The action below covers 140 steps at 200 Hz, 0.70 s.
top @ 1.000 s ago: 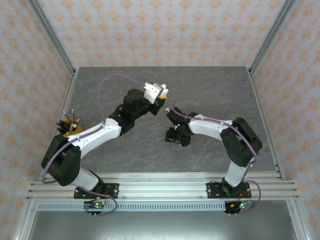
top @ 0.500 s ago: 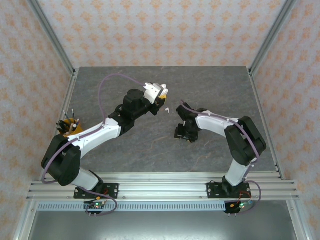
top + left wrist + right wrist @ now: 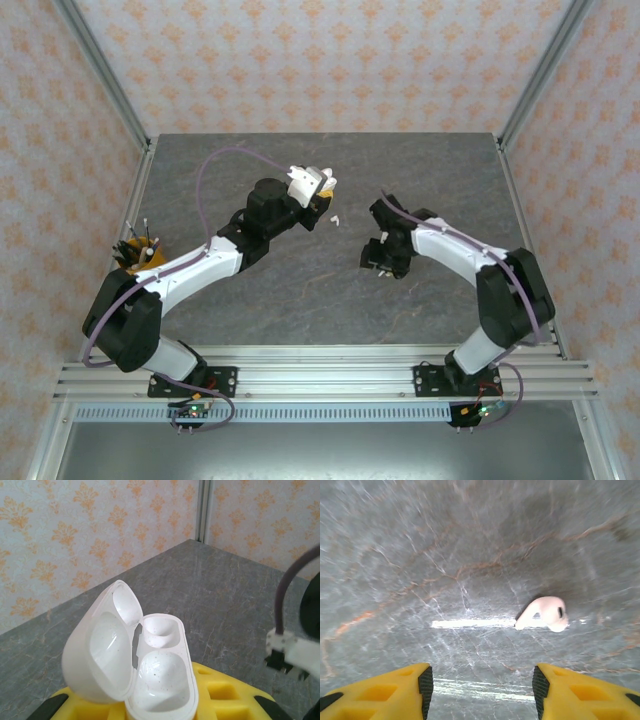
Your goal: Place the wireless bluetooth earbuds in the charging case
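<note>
One white earbud (image 3: 542, 615) lies loose on the worktop (image 3: 420, 555) just ahead of my right hand (image 3: 482, 682), jaws apart and empty, while my left hand (image 3: 200, 696) clamps the open charging case (image 3: 150, 675); I judge the earbud light, rigid, slick, best pinched across its head.

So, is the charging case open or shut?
Open: the charging case has its lid swung back, both earbud wells exposed and empty.

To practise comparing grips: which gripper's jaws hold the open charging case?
The left gripper: jaws shut on the open white case, while the right gripper stands open, empty, facing a white earbud.
</note>
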Tool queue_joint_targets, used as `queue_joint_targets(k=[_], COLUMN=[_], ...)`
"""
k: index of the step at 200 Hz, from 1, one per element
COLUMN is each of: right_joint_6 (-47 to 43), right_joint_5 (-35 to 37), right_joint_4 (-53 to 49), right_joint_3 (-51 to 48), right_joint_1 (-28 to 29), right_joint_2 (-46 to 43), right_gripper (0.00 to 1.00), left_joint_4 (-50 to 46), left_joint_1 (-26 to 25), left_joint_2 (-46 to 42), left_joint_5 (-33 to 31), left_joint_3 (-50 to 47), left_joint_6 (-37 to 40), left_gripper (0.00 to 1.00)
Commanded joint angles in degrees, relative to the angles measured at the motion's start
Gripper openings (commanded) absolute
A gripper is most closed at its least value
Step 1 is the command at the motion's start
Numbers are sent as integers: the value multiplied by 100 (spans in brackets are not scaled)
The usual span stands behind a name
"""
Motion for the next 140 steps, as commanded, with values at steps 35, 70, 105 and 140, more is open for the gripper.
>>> queue_joint_targets(k=[35, 70, 105, 140], right_joint_6=[145, 1739, 3485, 4662], right_joint_5=[558, 505, 658, 611], right_joint_4=[-484, -324, -160, -221], right_joint_3=[247, -58, -294, -244], right_joint_1=[-329, -329, -331, -331], right_joint_2=[196, 121, -382, -223], right_gripper=[59, 63, 67, 68], left_joint_4=[108, 110, 101, 145], left_joint_1=[-54, -48, -47, -55], left_joint_2=[-257, -203, -133, -32], left_joint_5=[-111, -96, -100, -85], left_joint_3=[194, 256, 304, 331], left_joint_6=[179, 179, 231, 259], left_gripper=[0, 0, 0, 0])
